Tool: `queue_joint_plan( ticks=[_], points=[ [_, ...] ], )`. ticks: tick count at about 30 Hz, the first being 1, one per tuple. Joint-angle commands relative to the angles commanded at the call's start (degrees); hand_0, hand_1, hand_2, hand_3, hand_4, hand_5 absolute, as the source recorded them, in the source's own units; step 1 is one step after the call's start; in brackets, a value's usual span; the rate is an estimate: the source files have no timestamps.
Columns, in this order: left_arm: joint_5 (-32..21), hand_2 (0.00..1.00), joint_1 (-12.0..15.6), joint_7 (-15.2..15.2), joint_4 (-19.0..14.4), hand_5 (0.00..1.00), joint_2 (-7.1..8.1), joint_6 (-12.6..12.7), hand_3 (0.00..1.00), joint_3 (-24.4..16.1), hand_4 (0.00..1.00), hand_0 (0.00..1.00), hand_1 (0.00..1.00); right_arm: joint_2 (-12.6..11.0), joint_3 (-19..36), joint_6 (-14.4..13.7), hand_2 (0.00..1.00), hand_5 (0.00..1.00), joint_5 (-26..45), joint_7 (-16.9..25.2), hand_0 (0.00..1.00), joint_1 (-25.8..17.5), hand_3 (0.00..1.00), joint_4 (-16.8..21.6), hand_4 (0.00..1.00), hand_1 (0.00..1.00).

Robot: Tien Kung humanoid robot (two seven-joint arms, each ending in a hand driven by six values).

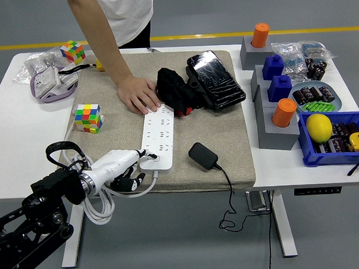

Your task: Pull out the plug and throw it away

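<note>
A white power strip [156, 137] lies lengthwise on the beige mat [227, 132]. No plug sits in its sockets. A black plug adapter [202, 155] lies loose on the mat to the right of the strip, and its black cable [231, 195] hangs over the table's near edge. My left hand [129, 172], white with dark fingers, reaches in from the left, its index fingertip on the strip's near end. Its fingers are loosely bent and hold nothing. A person's hand [139, 94] presses flat on the strip's far end.
A black case and dark bundle [201, 83] sit behind the strip. A Rubik's cube [87, 117] stands on the mat's left, another [72, 51] at the back left. Grey blocks with orange and blue pegs [277, 115] and a blue bin [337, 139] fill the right side.
</note>
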Motion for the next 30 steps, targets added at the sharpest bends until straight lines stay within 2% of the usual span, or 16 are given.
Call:
queue_joint_plan(
  ticks=[9, 11, 13, 15, 16, 19, 21, 22, 27, 28, 30],
  points=[
    [-0.71, 0.110, 0.17, 0.64, -1.13, 0.002, 0.32, -0.87, 0.849, 0.30, 0.468, 0.067, 0.043, 0.12, 0.32, 0.00, 0.668, 0.447, -0.14, 0.02, 0.570, -0.18, 0.560, -0.07, 0.958, 0.645],
    [-0.67, 0.110, 0.02, 0.00, -1.65, 0.002, 0.42, -0.28, 0.849, -0.07, 0.468, 0.067, 0.043, 0.17, 0.38, -0.03, 0.669, 0.447, -0.09, 0.03, 0.569, -0.18, 0.560, -0.03, 0.958, 0.645],
    [-0.68, 0.110, -0.20, -2.18, -2.25, 0.002, 0.44, 1.98, 0.849, -0.81, 0.468, 0.067, 0.043, 0.17, 0.44, -0.02, 0.669, 0.447, -0.16, 0.02, 0.569, -0.17, 0.560, -0.05, 0.958, 0.645],
    [-1.46, 0.110, -0.37, -3.23, -2.82, 0.002, 0.49, 2.54, 0.849, -1.71, 0.468, 0.067, 0.043, 0.16, 0.50, -0.06, 0.669, 0.447, -0.18, 0.02, 0.569, -0.17, 0.560, -0.03, 0.958, 0.645],
    [-1.91, 0.152, -0.38, -3.55, -3.10, 0.002, 0.54, 2.66, 0.857, -2.25, 0.660, 0.119, 0.097, 0.15, 0.48, -0.08, 0.669, 0.447, -0.16, 0.03, 0.570, -0.15, 0.560, -0.01, 0.958, 0.644],
    [-1.89, 0.152, -0.14, -4.79, -3.26, 0.002, 0.35, 3.56, 0.857, -3.95, 0.660, 0.119, 0.097, 0.20, 0.57, -0.16, 0.669, 0.447, -0.16, 0.04, 0.570, -0.15, 0.560, -0.02, 0.958, 0.644],
    [-2.00, 0.152, -0.04, -6.38, -2.69, 0.002, -0.33, 5.11, 0.857, -5.66, 0.660, 0.119, 0.097, 0.29, 0.59, -0.12, 0.669, 0.447, -0.21, 0.03, 0.570, -0.17, 0.560, -0.06, 0.958, 0.644],
    [-2.33, 0.268, -0.10, -6.94, -2.26, 0.222, -0.78, 5.64, 0.864, -6.52, 0.861, 0.181, 0.174, 0.36, 0.63, -0.11, 0.669, 0.447, -0.22, 0.05, 0.569, -0.18, 0.560, -0.08, 0.959, 0.645],
    [-2.51, 0.268, -1.16, -8.97, 0.47, 0.222, -3.40, 7.31, 0.864, -10.60, 0.861, 0.181, 0.174, 0.58, 0.53, 0.00, 0.669, 0.447, -0.18, 0.06, 0.569, -0.15, 0.560, -0.10, 0.959, 0.645],
    [-2.66, 0.810, -1.33, -9.33, 0.94, 0.544, -3.81, 7.70, 0.931, -11.23, 0.998, 0.621, 0.786, 0.58, 0.51, -0.02, 0.669, 0.448, -0.15, 0.06, 0.569, -0.12, 0.560, -0.08, 0.959, 0.645],
    [-2.48, 0.810, -1.55, -9.95, 2.09, 0.544, -4.77, 8.51, 0.931, -12.79, 0.998, 0.621, 0.786, 0.54, 0.47, -0.10, 0.669, 0.448, -0.12, 0.05, 0.569, -0.01, 0.560, -0.03, 0.959, 0.645]
  ],
)
